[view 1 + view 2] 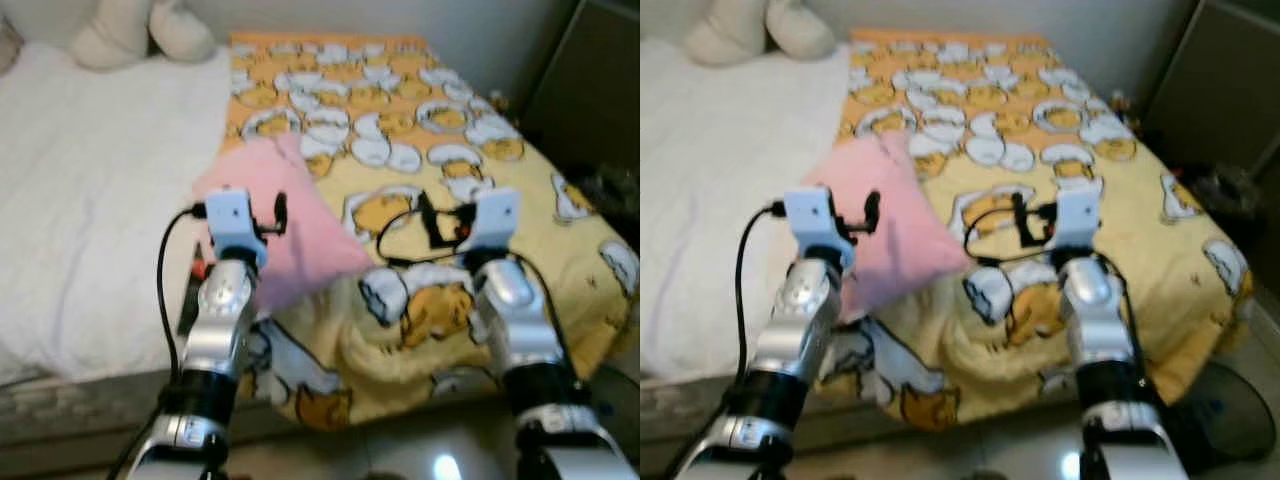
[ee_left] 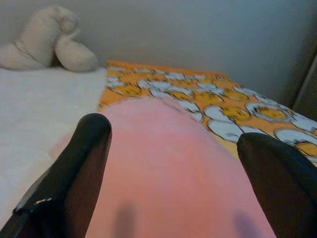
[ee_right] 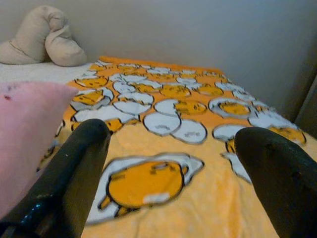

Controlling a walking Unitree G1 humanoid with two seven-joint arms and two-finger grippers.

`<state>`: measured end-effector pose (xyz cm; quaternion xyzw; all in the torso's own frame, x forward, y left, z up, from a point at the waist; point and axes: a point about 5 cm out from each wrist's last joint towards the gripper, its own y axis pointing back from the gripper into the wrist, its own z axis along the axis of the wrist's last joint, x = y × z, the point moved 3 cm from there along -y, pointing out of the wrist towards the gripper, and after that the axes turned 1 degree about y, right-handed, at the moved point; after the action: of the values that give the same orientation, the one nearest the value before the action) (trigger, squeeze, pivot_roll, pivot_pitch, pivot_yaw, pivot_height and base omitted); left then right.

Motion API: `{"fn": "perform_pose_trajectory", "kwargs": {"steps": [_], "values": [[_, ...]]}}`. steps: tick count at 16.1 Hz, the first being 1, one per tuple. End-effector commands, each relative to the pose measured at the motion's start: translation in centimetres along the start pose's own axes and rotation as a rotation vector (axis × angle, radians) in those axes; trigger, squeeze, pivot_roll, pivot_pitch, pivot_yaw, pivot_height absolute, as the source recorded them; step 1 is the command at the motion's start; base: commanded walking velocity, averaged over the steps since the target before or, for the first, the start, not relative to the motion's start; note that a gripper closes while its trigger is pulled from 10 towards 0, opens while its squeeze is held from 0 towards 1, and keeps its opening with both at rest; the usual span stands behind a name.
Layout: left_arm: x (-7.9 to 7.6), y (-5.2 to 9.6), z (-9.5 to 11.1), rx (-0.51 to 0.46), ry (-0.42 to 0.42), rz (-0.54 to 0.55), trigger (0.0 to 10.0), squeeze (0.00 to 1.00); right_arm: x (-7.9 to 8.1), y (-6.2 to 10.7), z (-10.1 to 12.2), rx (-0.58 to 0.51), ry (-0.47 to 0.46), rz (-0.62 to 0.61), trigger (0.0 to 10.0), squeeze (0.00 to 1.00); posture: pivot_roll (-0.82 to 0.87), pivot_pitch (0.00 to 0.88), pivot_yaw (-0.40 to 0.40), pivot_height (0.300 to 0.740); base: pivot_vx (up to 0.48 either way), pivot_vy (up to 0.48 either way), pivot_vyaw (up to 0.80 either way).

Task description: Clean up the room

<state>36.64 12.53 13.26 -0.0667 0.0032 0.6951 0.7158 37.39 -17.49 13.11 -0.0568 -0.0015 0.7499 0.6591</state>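
Left claw (image 2: 173, 163) is hovering right over the pink pillow (image 1: 285, 225), fingers (image 2: 81, 163) spread wide apart with the pillow's top showing between them, not clamped on anything. Right claw (image 3: 173, 168) is just as wide open and sits above the yellow blanket (image 1: 480, 140) with the egg cartoon print, pillow's edge just off to its left. That pillow lies on the bed near the front edge, straddling the line where the blanket meets the white sheet (image 1: 90, 180). Blanket is rumpled and drooping over the front of the bed between the two arms. Up by the wall there's a beige plush toy (image 1: 140, 30) on the white side.
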Motion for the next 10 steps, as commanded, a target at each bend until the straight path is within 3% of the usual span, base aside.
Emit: {"fn": "perform_pose_trajectory", "kwargs": {"steps": [1, 2, 4, 7, 8, 10], "values": [[0.6, -0.4, 0.9, -0.024, -0.041, -0.005, 10.0, 0.00, 0.8, -0.7, 0.6, -0.009, -0.007, 0.016, 10.0, 0.00, -0.09, 0.000, -0.032, 0.740, 0.000, 0.000, 0.00], [0.5, -1.0, 0.7, 0.018, -0.075, -0.012, 10.0, 0.00, 0.7, -0.7, 0.6, -0.006, -0.011, 0.010, 10.0, 0.00, -0.09, 0.000, -0.035, 0.740, 0.000, 0.000, 0.00], [1.1, -3.1, 2.0, 0.044, 0.028, -0.008, 10.0, 0.00, 0.2, -1.7, 1.7, -0.019, -0.026, 0.004, 10.0, 0.00, -0.09, 0.000, -0.033, 0.740, 0.000, 0.000, 0.00], [2.8, -4.5, 1.9, 0.114, 0.120, 0.047, 10.0, 0.00, 0.2, -3.2, 3.6, -0.034, -0.071, 0.024, 10.0, 0.00, -0.10, 0.000, -0.027, 0.740, 0.000, 0.000, 0.00], [3.6, -5.0, 1.5, 0.157, 0.190, 0.073, 10.0, 0.00, 0.4, -4.0, 3.9, -0.004, -0.105, 0.053, 10.0, 0.00, -0.10, 0.018, -0.030, 0.740, 0.000, 0.000, 0.00], [3.5, -5.1, 0.3, 0.222, 0.317, 0.081, 10.0, 0.00, 0.2, -4.2, 3.3, 0.045, -0.192, 0.060, 10.0, 0.00, -0.11, 0.075, -0.035, 0.740, 0.000, 0.000, 0.00]]}}
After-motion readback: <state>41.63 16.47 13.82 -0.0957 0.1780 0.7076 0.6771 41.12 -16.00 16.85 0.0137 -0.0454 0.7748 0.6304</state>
